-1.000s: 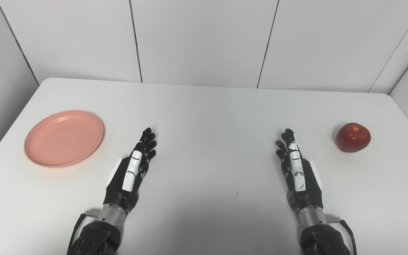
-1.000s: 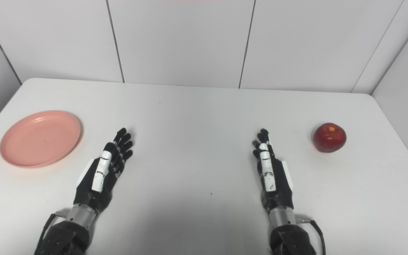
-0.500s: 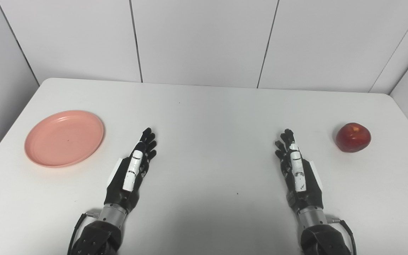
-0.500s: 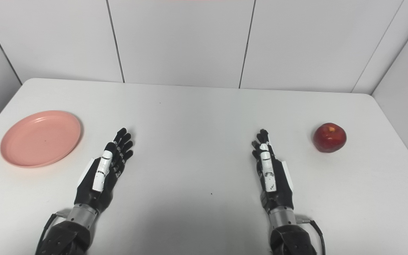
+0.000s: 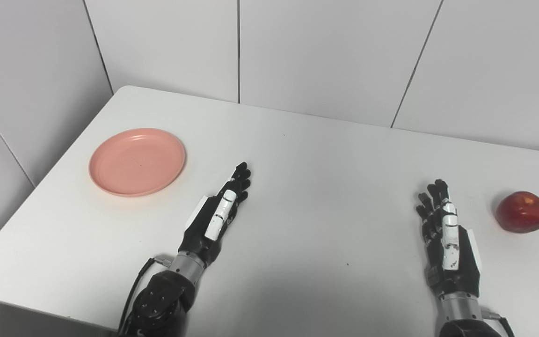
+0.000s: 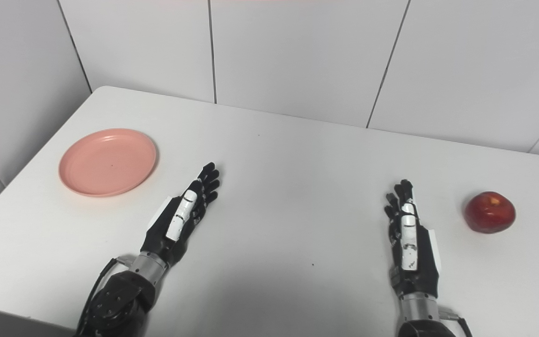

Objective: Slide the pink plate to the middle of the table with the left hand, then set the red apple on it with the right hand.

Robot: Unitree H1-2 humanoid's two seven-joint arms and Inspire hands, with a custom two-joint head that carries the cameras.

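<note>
Black robot hands (image 5: 215,217) (image 5: 447,238) flat, fingers extended

Camera swung left; nothing on table (image 5: 297,196) moved.

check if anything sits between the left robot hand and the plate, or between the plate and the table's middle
Nothing visible does. Only bare table lies between the left robot hand and the plate, and the stretch from the plate to the middle holds only that hand.
</note>
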